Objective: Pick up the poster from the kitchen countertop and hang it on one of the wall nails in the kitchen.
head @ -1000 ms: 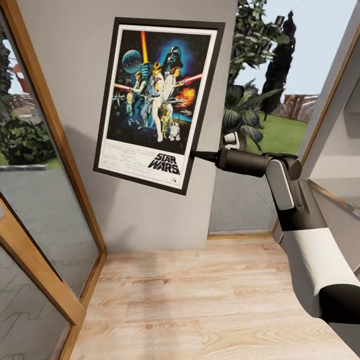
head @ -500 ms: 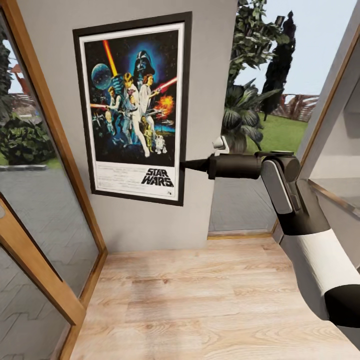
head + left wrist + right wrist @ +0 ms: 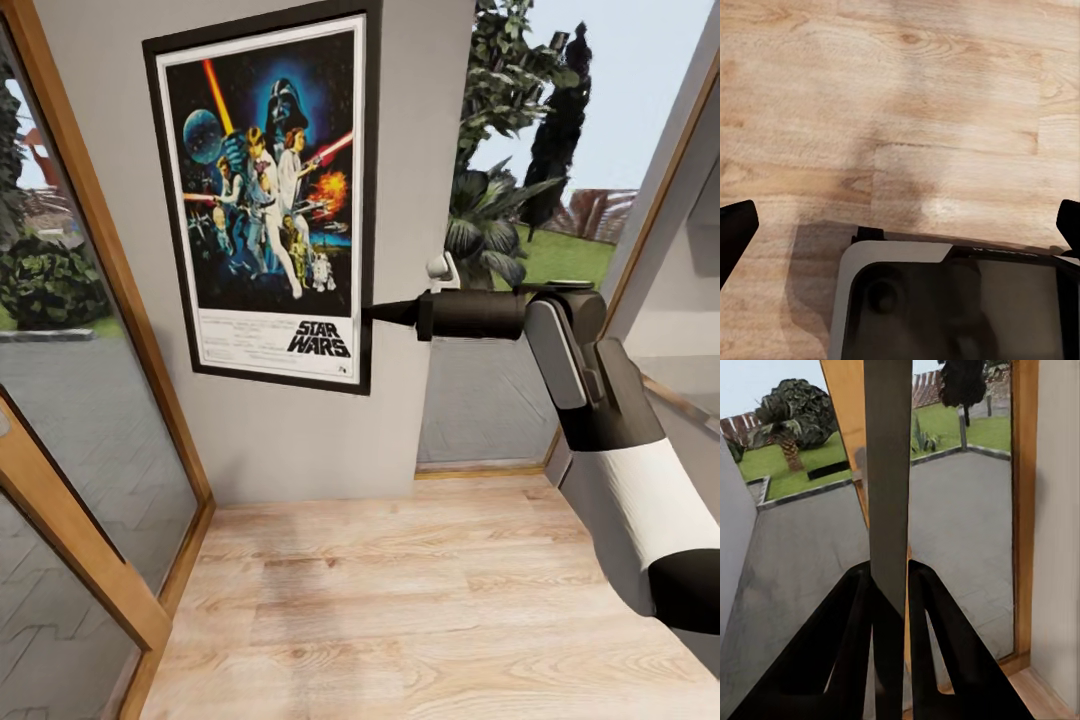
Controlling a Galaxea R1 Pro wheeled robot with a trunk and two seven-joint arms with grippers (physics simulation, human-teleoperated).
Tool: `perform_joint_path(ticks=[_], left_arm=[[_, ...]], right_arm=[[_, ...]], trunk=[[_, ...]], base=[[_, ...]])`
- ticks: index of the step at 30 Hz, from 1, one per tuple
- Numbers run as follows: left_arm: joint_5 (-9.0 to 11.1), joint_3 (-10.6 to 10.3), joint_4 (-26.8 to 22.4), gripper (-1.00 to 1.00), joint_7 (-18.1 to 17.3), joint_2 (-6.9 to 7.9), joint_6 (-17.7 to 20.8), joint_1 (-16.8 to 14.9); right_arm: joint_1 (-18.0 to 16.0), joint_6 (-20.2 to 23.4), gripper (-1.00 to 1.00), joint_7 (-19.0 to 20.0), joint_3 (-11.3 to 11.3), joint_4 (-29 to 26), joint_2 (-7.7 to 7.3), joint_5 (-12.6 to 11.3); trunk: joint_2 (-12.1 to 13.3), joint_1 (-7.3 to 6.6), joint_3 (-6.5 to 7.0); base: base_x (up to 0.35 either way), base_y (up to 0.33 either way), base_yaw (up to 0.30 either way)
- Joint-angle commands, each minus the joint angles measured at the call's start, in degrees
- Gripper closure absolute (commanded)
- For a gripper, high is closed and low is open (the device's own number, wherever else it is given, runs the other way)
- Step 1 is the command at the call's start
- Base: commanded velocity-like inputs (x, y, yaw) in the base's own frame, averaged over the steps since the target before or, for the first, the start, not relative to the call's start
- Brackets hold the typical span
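One poster, grey wall, glass door

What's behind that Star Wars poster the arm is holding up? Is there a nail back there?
Behind the poster is a plain grey wall, bare where it shows. The right gripper pinches the poster's right edge. Any nail would be covered by the poster, so I cannot tell if one is there.

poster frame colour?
Black, with a white border inside it. The poster shows best in the head view, held at its edge by the right gripper.
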Motion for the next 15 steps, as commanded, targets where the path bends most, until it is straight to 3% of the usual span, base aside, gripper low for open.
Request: perform_joint_path(ticks=[1, 15], left_arm=[[0.3, 0.1, 0.0, -1.0, -0.4, -0.02, 0.0, 0.0], [0.3, 0.1, 0.0, -1.0, -0.3, -0.02, 0.0, 0.0]], right_arm=[[-0.5, 0.3, 1.0, 0.1, 0.0, 0.0, -0.02, -0.1], [-2.2, 0.3, 1.0, 0.2, 0.4, 0.0, 0.04, -0.2]], trunk=[[-0.1, 0.04, -0.11], [-0.1, 0.04, -0.11]], base=[[0.0, 0.0, 0.0], [0.0, 0.0, 0.0]])
